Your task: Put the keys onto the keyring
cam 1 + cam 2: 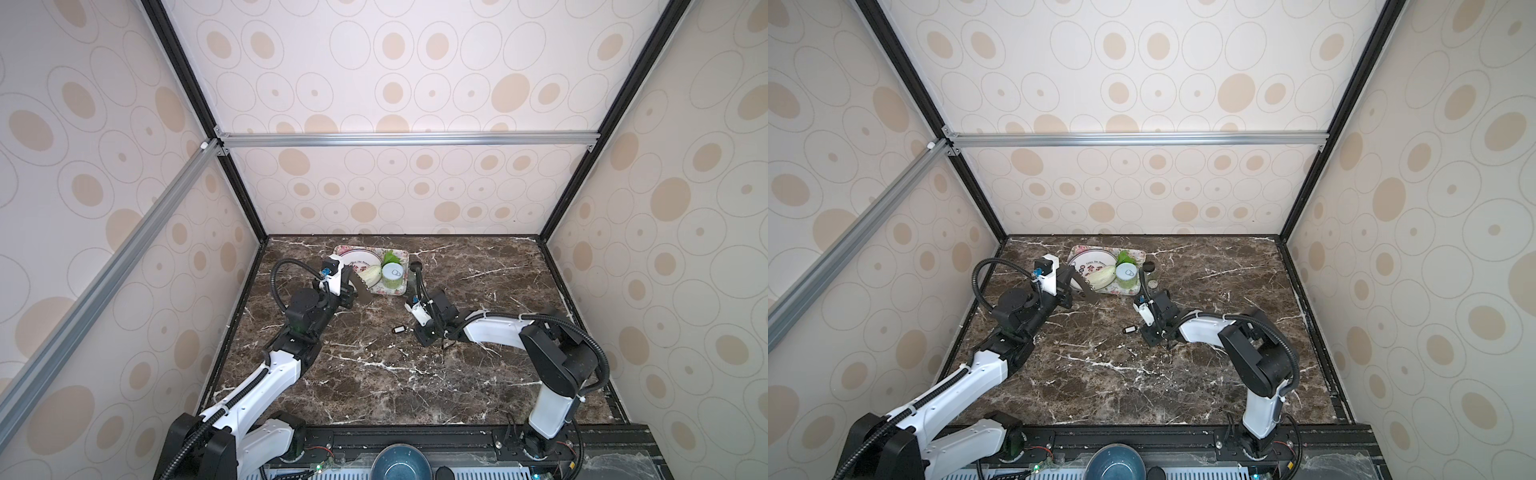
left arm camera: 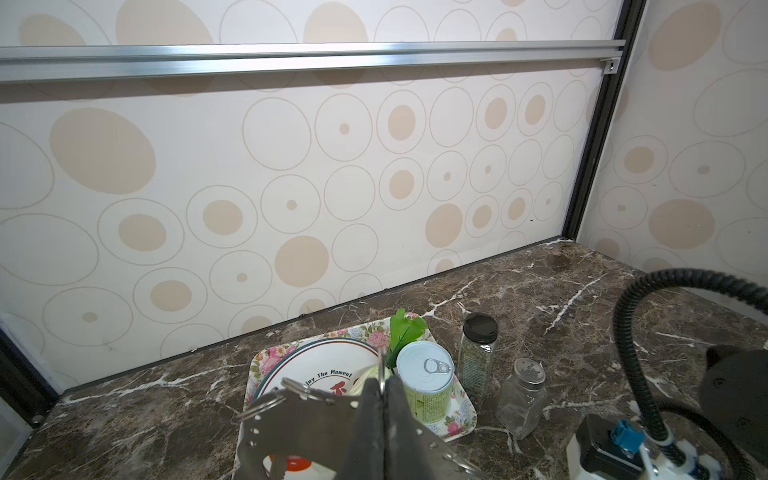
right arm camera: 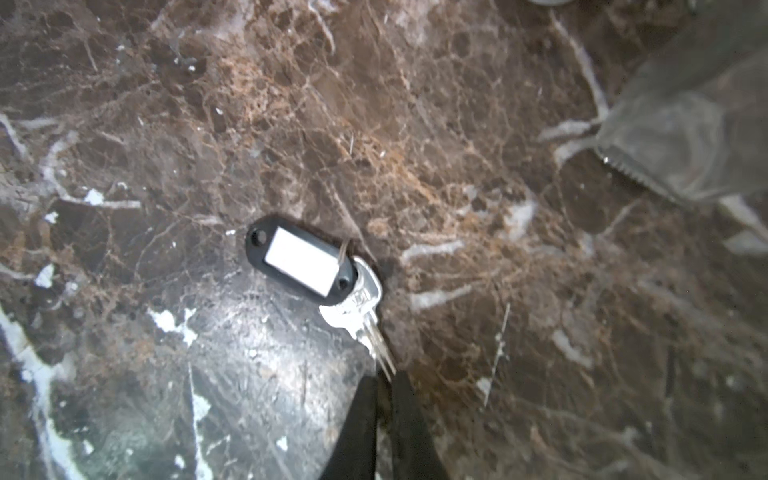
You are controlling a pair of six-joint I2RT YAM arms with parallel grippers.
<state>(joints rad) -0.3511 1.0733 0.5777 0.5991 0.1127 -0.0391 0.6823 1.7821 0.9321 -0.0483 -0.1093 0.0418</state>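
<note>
The black key tag point(image 3: 301, 261), white label blank, lies with silver keys mid-table point(image 3: 457, 124), key tips at the barely parted fingers of the right gripper point(image 3: 384, 384); whether they pinch, I cannot tell. The left gripper point(image 2: 382, 380), fingers pressed together, pinches the keyring point(image 2: 266, 432), and something red-orange shows through its opening. Just beyond, on a floral tray point(image 2: 259, 361), a plate point(image 2: 324, 361) reads "The Moment"

Soft, even light fills both top views, bright on the walls point(image 1: 415, 75) and dim on the dark marble table point(image 1: 374, 374). In the right wrist view, white glare lies just beside the black key tag point(image 3: 301, 262), and the marble farther from the tag blurs.
</note>
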